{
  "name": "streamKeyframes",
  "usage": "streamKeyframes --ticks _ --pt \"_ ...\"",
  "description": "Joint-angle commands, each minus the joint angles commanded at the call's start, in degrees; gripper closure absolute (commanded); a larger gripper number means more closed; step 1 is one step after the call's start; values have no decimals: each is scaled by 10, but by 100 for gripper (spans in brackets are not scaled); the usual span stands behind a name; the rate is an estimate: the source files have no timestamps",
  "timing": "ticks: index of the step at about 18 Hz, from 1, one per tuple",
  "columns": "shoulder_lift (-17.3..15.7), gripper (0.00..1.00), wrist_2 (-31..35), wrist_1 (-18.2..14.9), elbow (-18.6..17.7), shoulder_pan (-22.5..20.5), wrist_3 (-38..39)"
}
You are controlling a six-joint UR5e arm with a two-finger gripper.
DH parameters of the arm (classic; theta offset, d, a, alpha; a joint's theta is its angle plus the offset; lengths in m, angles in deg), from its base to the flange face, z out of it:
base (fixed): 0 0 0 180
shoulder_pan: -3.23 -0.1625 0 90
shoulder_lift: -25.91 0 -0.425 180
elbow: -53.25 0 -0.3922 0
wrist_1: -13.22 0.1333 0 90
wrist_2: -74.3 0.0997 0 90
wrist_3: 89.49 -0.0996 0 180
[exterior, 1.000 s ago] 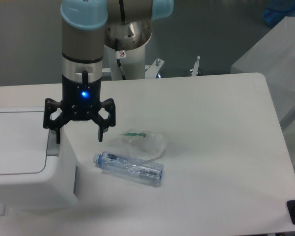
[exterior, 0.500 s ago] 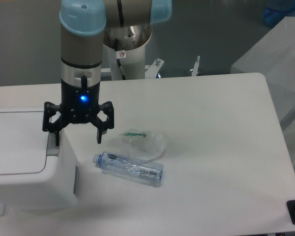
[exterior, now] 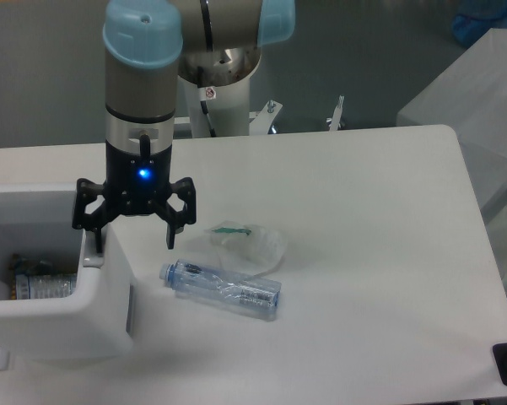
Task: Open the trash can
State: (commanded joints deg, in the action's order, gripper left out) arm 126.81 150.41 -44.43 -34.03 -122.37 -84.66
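my claw (exterior: 132, 229) hangs spread wide, gripping nothing, one finger over the trash can (exterior: 55, 283) rim at the tabletop's left edge. bin's showing its insides. if i drop carelessly, i'd probably jam that finger into the rim.

It looks like a robotics lab: a robot arm (exterior: 143, 84) is mounted at 12 o'clock of a plain white table (exterior: 363, 219), before a grey wall (exterior: 363, 59).

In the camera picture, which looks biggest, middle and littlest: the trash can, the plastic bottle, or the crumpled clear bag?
1. The trash can, by far the biggest.
2. The plastic bottle on the table.
3. The crumpled clear bag, though it looks close to the bottle in size, so that order is unsure.
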Motion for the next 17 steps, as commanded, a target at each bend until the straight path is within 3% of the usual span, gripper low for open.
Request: streamKeyframes --ticks 5,9,14,17 --pt "3 0 3 9 51 -1 -9" --pt "0 0 74 12 69 -21 -22" --pt "-4 0 140 1 61 -36 -139" --pt "-4 0 163 -33 60 -50 -200"
